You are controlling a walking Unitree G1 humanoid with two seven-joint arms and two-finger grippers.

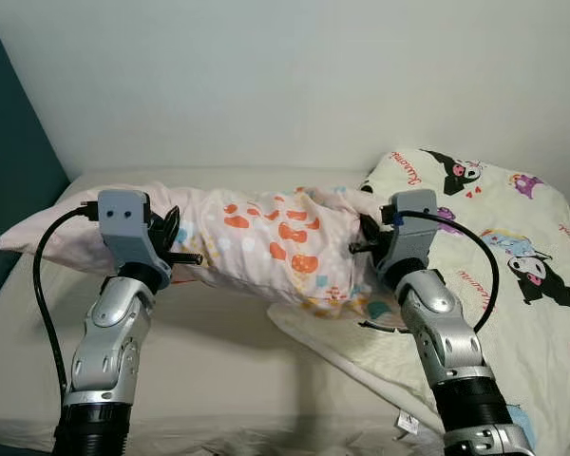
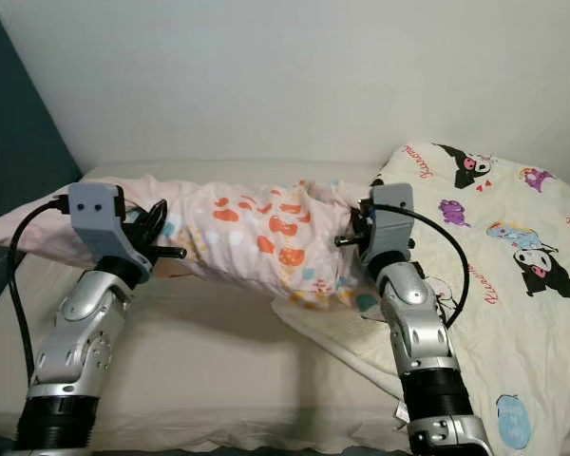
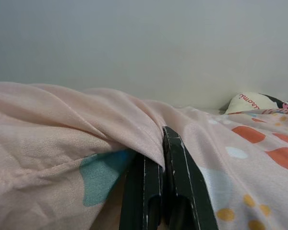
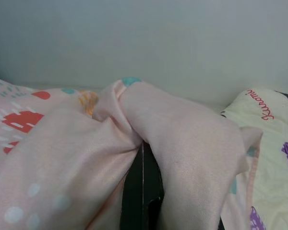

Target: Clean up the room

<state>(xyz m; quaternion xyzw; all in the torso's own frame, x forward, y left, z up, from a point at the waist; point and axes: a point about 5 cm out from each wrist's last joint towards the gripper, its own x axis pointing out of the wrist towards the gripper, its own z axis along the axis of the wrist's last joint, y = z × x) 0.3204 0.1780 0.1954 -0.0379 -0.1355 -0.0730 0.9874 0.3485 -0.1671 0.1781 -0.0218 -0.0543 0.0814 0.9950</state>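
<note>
— Checking placement: pink pillow (image 1: pixel 256 242) hangs above the bed (image 1: pixel 218 370), beside the cartoon quilt (image 1: pixel 494 237)?

— Yes. Left gripper (image 3: pixel 163 143) and right gripper (image 4: pixel 143 158) pinch its cloth, fingers closed. Advise lowering both ends level.

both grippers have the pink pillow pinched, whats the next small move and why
Probably lift it a little and carry it toward the head of the bed. The left gripper and right gripper are each shut on a fold of the pink pillow, which hangs above the mattress and overlaps the cartoon quilt.
</note>
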